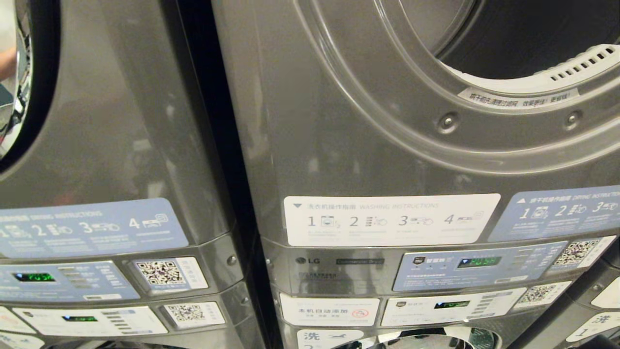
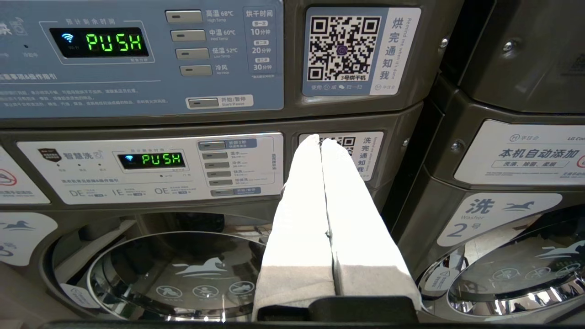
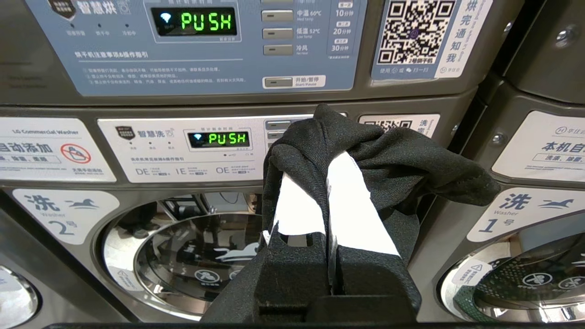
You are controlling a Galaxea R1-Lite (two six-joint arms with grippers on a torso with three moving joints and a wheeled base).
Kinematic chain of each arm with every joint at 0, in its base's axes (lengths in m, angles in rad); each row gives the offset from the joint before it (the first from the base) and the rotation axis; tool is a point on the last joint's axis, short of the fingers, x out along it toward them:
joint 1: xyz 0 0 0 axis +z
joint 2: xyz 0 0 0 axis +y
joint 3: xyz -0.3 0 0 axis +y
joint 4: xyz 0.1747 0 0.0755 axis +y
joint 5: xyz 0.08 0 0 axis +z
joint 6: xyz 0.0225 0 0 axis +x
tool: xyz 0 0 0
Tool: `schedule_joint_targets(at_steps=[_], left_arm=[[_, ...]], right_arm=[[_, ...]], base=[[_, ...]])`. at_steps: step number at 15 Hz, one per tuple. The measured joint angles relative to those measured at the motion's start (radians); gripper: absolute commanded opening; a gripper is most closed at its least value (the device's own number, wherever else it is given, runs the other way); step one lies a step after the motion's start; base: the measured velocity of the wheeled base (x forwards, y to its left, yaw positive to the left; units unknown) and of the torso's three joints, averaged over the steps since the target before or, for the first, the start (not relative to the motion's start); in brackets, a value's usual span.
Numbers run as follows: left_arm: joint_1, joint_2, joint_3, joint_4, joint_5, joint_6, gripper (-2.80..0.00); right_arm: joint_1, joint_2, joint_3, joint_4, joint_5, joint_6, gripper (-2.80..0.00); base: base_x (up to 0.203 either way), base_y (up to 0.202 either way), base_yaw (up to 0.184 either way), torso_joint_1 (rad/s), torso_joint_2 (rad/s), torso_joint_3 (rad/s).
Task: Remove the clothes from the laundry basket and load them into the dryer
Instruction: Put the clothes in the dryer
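Observation:
The grey dryer (image 1: 368,121) fills the head view, its dark drum opening (image 1: 523,39) showing at the upper right. Neither arm appears there. In the right wrist view my right gripper (image 3: 327,137) is shut on a black garment (image 3: 402,160), which drapes over both white fingers (image 3: 352,205) and hides their tips; it hangs level with the washer control panel. My left gripper (image 2: 320,139) is shut with nothing between its fingers, in front of the neighbouring stack's panels. The laundry basket is out of view.
A second grey stack (image 1: 97,121) stands to the left, across a dark gap (image 1: 213,145). Round glass washer doors (image 2: 173,274) (image 3: 196,256) sit shut below the panels. Another washer door (image 3: 516,283) at the far right shows green mesh fabric behind it.

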Motion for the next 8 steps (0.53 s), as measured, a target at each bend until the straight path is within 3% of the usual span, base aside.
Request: schedule_joint_targets(at_steps=[8], left_arm=[[0.000, 0.000, 0.000, 0.000, 0.000, 0.000, -2.80]], right_arm=[[0.000, 0.000, 0.001, -0.001, 0.000, 0.000, -2.80]], base=[[0.000, 0.000, 0.000, 0.073, -0.15, -0.077]])
